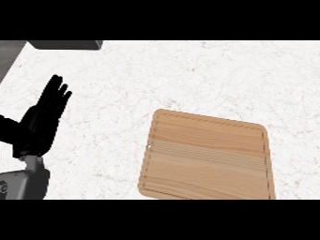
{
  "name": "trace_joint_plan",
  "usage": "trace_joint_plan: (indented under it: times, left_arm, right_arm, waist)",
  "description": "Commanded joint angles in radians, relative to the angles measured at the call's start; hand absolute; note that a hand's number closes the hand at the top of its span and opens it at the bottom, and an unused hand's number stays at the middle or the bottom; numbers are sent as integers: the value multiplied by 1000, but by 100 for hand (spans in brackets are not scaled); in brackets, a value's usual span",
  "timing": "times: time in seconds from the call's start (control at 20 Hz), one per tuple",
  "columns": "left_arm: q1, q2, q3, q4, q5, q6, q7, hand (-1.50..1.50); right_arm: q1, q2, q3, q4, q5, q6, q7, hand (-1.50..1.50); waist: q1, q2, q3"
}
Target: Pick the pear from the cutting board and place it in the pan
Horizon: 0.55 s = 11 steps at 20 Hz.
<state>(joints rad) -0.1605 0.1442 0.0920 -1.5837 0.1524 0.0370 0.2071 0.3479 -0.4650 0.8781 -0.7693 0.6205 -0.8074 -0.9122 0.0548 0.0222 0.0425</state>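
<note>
A: Where's the pear?

B: I can't find it. The board (207,157) lies bare, and only part of the pan shows, at the left edge.

A: And the hands?

B: Only the left hand (41,124) is in view, at about nine o'clock, fingers straight and up, holding nothing, resting. The right hand doesn't show.

A: Which way is the board from that hand?

B: Toward four o'clock, well apart. With no pear visible, I can't judge its axis or the nearer hand.

White marbled table (190,75), bearing a wooden cutting board (207,157) toward the near right, flat, slightly skewed.
</note>
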Motion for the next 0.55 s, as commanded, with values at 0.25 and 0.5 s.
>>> trace_joint_plan:
  times: [0.25,0.5]
  left_arm:
    - [-9,-4,-8,3,6,-11,0,0]
    - [-15,-6,-13,4,0,-7,2,0]
  right_arm:
    - [-44,17,-3,54,-123,166,-161,-150]
    - [-60,10,-14,87,-177,229,-227,-150]
  waist:
    - [15,-1,21]
    - [2,-9,20]
